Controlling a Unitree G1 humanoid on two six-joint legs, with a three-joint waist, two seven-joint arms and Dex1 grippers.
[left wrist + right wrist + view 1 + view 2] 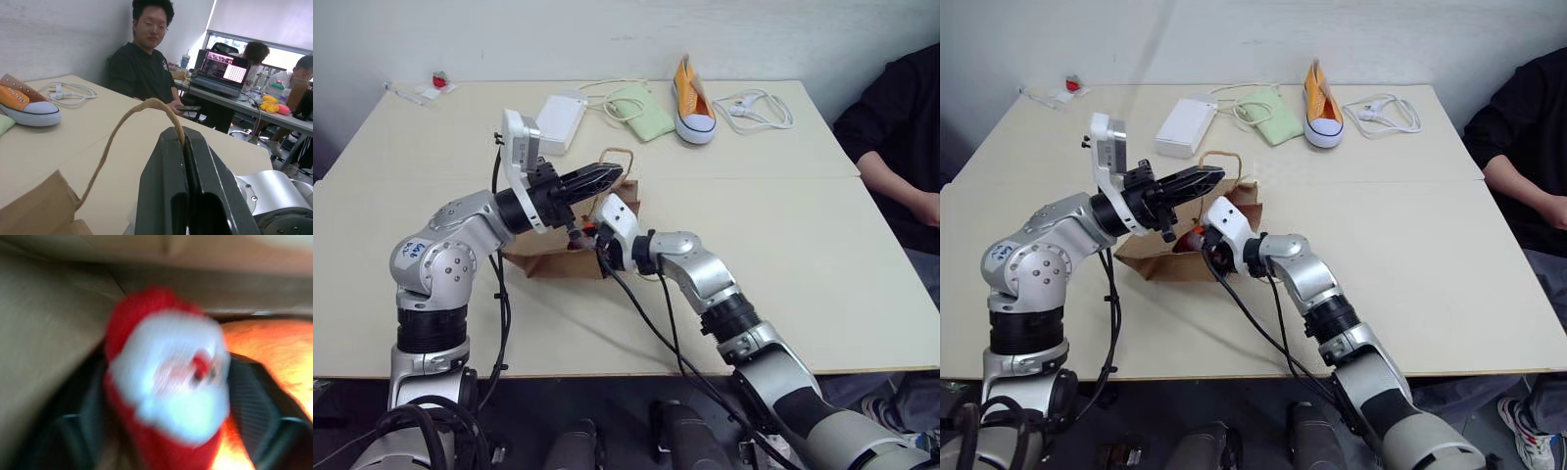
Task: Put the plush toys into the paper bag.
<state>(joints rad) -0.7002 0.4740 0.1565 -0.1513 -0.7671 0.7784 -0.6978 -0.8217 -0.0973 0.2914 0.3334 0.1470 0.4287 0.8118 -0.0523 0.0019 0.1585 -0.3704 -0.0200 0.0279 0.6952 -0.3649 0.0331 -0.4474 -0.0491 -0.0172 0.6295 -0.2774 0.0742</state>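
Overhead, the right gripper reaches inside the paper bag; its wrist view shows spread fingers flanking a red toy.

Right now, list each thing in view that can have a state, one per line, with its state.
paper bag: lying on its side on the table, mouth held open.
bag handle: pinched in the left claw, which is shut.
right claw: inside the bag, fingers spread.
red plush toy: inside the bag, between the right claw's fingers.
orange plush toy: inside the bag.
sneaker: upright on the table.
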